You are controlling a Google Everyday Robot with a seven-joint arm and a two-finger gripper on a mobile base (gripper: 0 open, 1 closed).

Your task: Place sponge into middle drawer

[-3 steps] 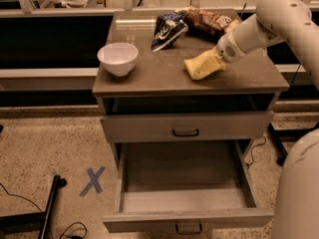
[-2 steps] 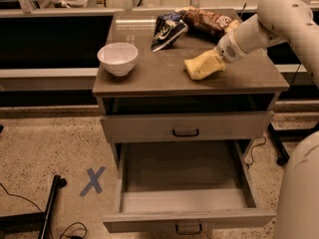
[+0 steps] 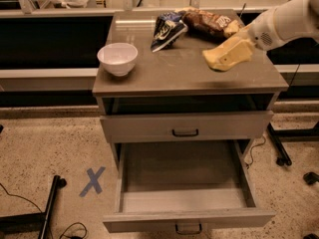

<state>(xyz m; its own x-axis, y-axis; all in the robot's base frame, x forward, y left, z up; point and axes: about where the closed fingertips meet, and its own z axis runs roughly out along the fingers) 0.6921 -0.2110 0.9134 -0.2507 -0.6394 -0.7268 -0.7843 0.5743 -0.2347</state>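
Observation:
The pale yellow sponge point(image 3: 225, 55) hangs tilted just above the right side of the cabinet top point(image 3: 174, 71), with its shadow under it. My gripper point(image 3: 243, 44) comes in from the upper right on the white arm and is shut on the sponge's right end. The middle drawer point(image 3: 189, 220) is pulled wide open below and in front of the cabinet, and its grey inside is bare. The sponge is above the cabinet top, behind and to the right of the drawer opening.
A white bowl point(image 3: 117, 59) stands on the left of the top. A dark blue snack bag point(image 3: 167, 30) and a brown one point(image 3: 209, 21) lie at the back. The upper drawer point(image 3: 185, 126) is shut. A blue X point(image 3: 93, 180) marks the floor at left.
The sponge has risen off the cabinet top and moved to the right and up with my gripper. The drawers and the bowl have not moved.

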